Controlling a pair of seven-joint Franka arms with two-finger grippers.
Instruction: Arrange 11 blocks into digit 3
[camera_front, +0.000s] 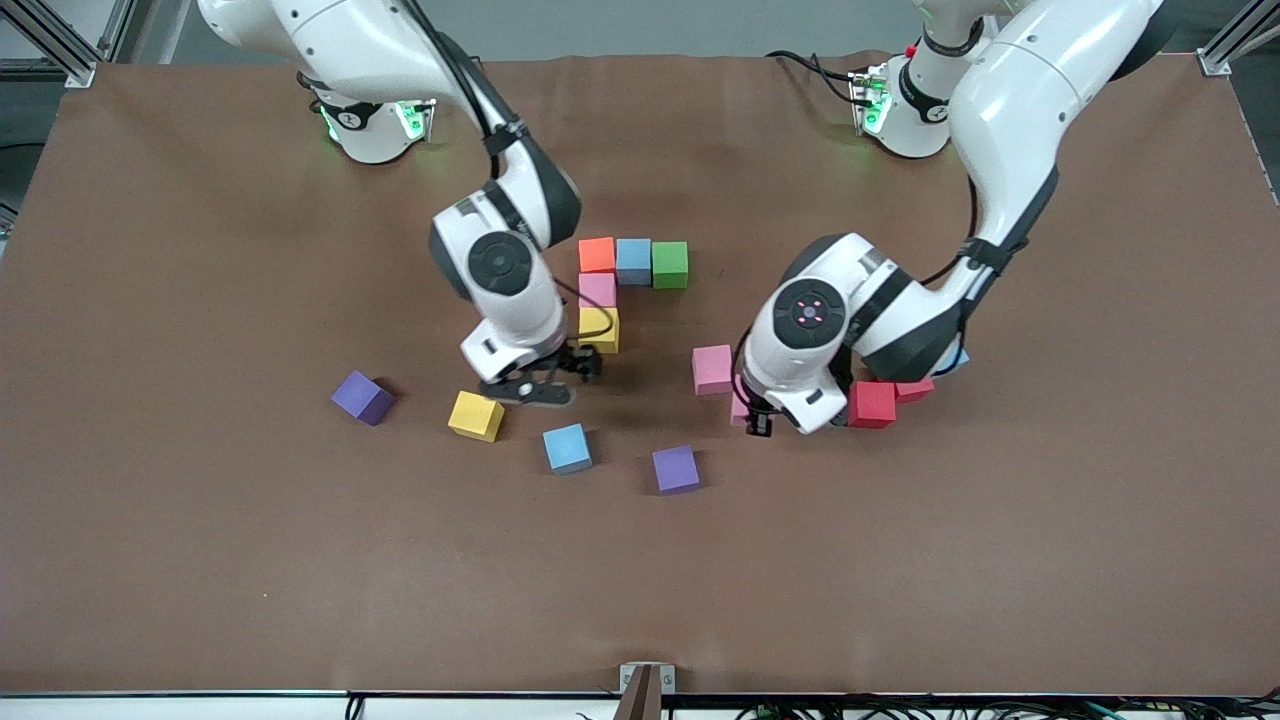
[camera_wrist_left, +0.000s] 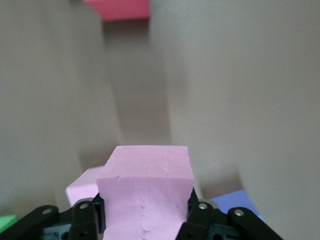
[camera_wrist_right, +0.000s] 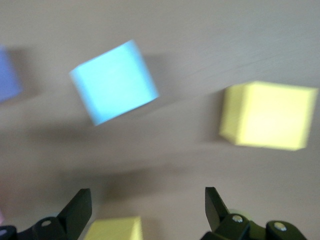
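Nearest the front camera lie loose matte foam cubes, purple (camera_front: 676, 468) and blue (camera_front: 568, 447). The left gripper (camera_wrist_left: 145, 220) pinches a light, squashy pink foam cube (camera_wrist_left: 146, 185) by its flat sides. The right gripper (camera_front: 560, 375) gapes wide, seemingly empty, beside the partly built multicoloured digit 3 (camera_front: 617, 280).

A brown mat (camera_front: 200, 560) covers the table; metal frame posts (camera_front: 60, 45) stand at its top corners.
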